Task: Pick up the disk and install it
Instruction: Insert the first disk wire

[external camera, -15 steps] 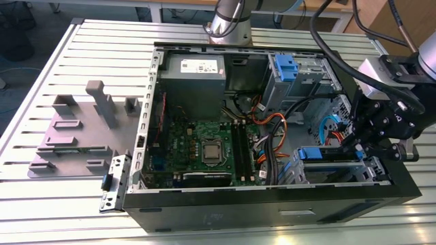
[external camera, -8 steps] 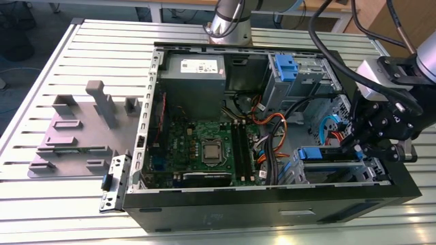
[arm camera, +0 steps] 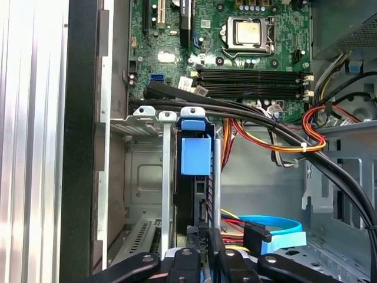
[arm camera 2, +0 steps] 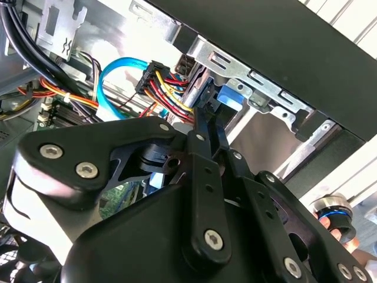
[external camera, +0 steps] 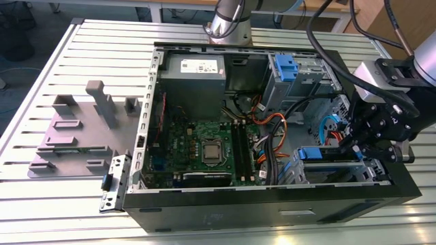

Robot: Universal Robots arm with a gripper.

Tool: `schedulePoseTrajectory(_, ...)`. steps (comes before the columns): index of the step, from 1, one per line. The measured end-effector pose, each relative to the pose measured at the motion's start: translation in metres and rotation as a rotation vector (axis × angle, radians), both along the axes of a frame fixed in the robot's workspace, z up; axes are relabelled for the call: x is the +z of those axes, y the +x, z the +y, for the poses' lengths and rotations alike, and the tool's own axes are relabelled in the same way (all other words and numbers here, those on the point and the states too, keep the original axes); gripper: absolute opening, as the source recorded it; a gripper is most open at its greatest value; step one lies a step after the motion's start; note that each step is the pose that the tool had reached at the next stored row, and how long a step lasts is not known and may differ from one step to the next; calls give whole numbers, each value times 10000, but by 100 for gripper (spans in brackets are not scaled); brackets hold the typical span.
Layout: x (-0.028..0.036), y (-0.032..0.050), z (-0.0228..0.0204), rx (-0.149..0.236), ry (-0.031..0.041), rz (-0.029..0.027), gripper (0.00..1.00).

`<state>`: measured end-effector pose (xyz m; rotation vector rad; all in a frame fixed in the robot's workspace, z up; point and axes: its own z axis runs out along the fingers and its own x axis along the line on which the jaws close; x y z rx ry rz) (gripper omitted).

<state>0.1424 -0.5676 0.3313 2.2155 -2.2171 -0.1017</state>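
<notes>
Disk (arm camera: 195, 177) stands edge-on in the case's corner bay (arm camera: 144, 177), directly ahead of your end effector (arm camera: 203, 239), which is at its rear edge, though whether it grips the disk is unclear.

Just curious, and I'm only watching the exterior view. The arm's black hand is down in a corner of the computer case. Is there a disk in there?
Observer: Yes. In the first wrist view the disk stands on edge in the grey metal bay, with its blue carrier end toward the motherboard.
Visitor: Where is the hand, then?
Observer: The gripper is at the disk's opposite end. I can't tell whether it grips it.
Visitor: Is anything crowding it?
Observer: In the second wrist view, a plug with red, yellow and black wires hangs close beside the blue carrier. I can't tell whether they touch.
</notes>
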Motion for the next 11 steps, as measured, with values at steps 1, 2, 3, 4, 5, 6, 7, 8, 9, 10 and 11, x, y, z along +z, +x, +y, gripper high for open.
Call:
schedulePoseTrajectory(1, -4, 0, 0, 2, 0, 3, 19)
schedulePoseTrajectory(2, -8, 0, 0, 3, 1, 7, 19)
schedulePoseTrajectory(3, -13, 0, 0, 5, 1, 10, 19)
schedulePoseTrajectory(4, -18, 0, 0, 6, 0, 15, 19)
schedulePoseTrajectory(5, -22, 0, 0, 7, -3, 21, 19)
schedulePoseTrajectory(6, -26, 0, 0, 7, -4, 27, 19)
schedulePoseTrajectory(7, -28, 1, 0, 8, -6, 29, 19)
schedulePoseTrajectory(8, -30, 2, 0, 8, -6, 31, 19)
schedulePoseTrajectory(9, -31, 2, 0, 8, -5, 31, 19)
schedulePoseTrajectory(10, -32, 3, 0, 8, -3, 31, 19)
schedulePoseTrajectory(11, -32, 3, 0, 8, -2, 31, 19)
